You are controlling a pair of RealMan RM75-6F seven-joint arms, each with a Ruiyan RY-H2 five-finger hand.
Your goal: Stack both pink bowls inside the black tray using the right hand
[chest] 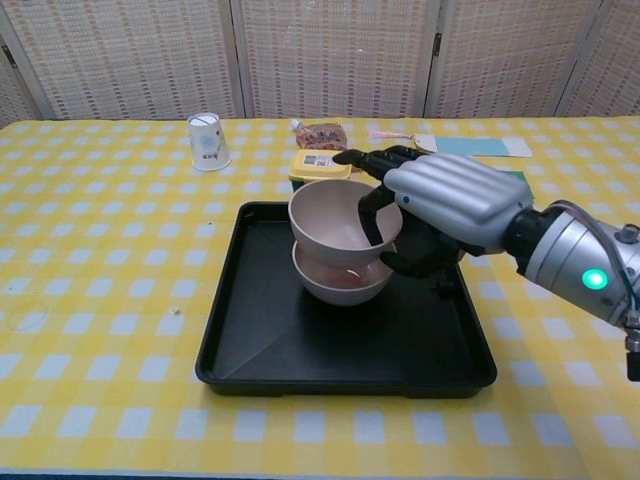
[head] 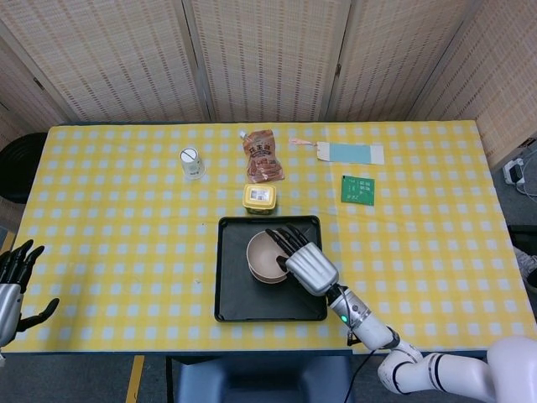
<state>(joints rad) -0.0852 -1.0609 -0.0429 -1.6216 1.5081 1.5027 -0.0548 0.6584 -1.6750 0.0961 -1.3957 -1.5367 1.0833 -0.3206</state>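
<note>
A black tray lies at the table's near middle. One pink bowl sits in it. Just above that bowl, nearly nested in it, hangs the second pink bowl. My right hand grips this upper bowl by its right rim, fingers inside and thumb under the wall. In the head view the two bowls overlap and the lower one is mostly hidden. My left hand rests open off the table's left front corner.
Behind the tray stands a yellow-lidded tub. A paper cup, a brown snack pouch, a green card and a light blue tag lie further back on the yellow checked cloth.
</note>
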